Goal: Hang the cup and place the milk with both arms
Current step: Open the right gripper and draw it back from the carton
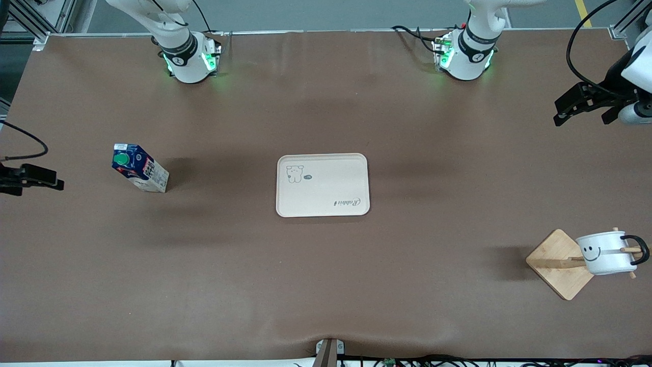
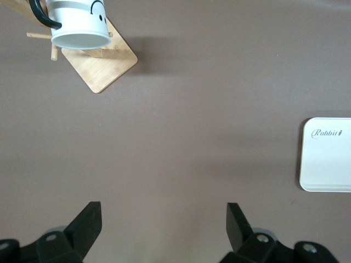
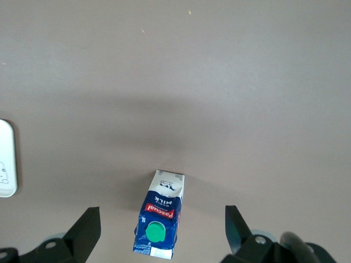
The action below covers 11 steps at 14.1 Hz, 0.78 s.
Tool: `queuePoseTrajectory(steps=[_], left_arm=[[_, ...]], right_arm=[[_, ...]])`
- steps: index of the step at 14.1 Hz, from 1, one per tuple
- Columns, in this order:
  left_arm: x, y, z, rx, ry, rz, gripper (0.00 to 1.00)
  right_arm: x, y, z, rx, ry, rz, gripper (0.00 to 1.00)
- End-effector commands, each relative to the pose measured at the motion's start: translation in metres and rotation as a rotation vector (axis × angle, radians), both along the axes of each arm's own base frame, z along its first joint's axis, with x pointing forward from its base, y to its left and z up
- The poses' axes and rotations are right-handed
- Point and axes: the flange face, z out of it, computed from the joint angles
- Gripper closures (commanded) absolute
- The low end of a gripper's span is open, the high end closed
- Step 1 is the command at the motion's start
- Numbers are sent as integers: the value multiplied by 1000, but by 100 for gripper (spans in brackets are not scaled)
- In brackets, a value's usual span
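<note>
Brown table (image 1: pixel 326 285) with milk (image 1: pixel 140 168), cream tray (image 1: pixel 322 185), wooden rack (image 1: pixel 560 265)

One cup (image 1: pixel 606 252), one milk (image 1: pixel 140 168), one tray (image 1: pixel 322 185), one rack (image 1: pixel 559 263).

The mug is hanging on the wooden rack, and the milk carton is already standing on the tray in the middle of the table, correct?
Not quite. The mug does hang on the wooden rack, but the milk carton is not on the tray. The front view shows it standing on the bare table toward the right arm's end, apart from the tray, which holds nothing.
</note>
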Motion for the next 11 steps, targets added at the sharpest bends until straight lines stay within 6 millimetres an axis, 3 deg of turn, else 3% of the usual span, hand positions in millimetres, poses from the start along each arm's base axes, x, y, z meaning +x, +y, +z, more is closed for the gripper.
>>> queuePoseTrajectory(steps=[1,3,4,6,8,11], left_arm=[[-3,0,4,-15,-13,-5,0],[-3,2,4,-14,-11,-10,0],[-3,1,4,-14,-10,-13,0],[-4,0,3,-14,-8,-16,0],[-4,0,3,-14,-7,-16,0],[-3,0,3,-14,-8,-16,0]], right_arm=[[-13,12,10,21,49,37,0],[-18,36,22,3,59,80,0],[-17,36,25,0,47,68,0],[-19,37,54,-16,-3,66,0],[-41,36,74,-8,-7,42,0],[-79,27,65,16,48,8,0]])
